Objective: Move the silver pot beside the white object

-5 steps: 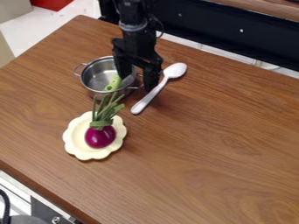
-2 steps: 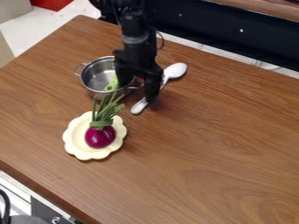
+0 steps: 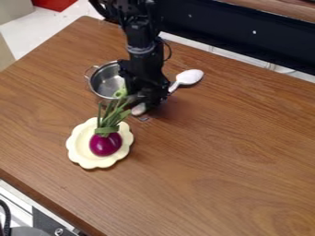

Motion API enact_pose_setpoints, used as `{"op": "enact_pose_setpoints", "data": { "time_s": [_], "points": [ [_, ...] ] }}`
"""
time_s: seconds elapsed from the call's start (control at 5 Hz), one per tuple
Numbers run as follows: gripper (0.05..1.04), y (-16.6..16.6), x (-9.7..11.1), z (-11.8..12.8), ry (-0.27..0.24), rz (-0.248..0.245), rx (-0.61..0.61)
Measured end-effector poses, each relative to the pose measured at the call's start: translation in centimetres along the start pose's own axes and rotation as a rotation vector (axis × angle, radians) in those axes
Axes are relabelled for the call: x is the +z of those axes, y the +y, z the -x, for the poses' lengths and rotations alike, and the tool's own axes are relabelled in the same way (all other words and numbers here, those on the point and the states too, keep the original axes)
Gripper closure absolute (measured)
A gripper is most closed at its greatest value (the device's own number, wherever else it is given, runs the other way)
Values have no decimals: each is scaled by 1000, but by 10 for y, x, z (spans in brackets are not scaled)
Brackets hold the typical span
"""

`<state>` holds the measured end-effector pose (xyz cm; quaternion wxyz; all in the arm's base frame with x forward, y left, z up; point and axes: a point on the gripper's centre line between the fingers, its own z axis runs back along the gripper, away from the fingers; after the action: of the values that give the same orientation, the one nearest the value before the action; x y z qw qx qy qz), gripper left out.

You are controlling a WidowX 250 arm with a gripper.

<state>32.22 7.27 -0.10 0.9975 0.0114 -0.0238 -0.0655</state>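
Observation:
The black gripper (image 3: pixel 146 99) is low over the table at upper centre, against the right side of the silver pot (image 3: pixel 104 83) and across the white spoon's middle. It hides the pot's right rim and handle. The pot stands upright with a green piece (image 3: pixel 121 92) at its right inside. The white spoon (image 3: pixel 189 77) lies slanting to the pot's right, its bowl up and right, its handle end showing below the gripper.
A cream scalloped plate (image 3: pixel 78 146) holding a purple onion (image 3: pixel 105 144) with green stalks is in front of the pot, the stalks reaching up close to the gripper. The wooden table's (image 3: pixel 227 152) left front edge runs past the plate.
The gripper has come down and slightly toward the camera. The pot has shifted a little to the right, and the spoon's bowl has moved slightly right and its handle end left and up.

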Motion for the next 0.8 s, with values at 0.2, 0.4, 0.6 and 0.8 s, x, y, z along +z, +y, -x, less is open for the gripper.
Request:
{"op": "enact_pose_setpoints", "data": {
  "time_s": [0.2, 0.4, 0.6, 0.8],
  "points": [
    [668, -1, -1, 1, -6, 4, -7],
    [668, -6, -1, -1, -31, -14, -6],
    [668, -13, 0, 4, -37, -39, 5],
    [670, -17, 11, 2, -42, -72, 44]
  ]
}}
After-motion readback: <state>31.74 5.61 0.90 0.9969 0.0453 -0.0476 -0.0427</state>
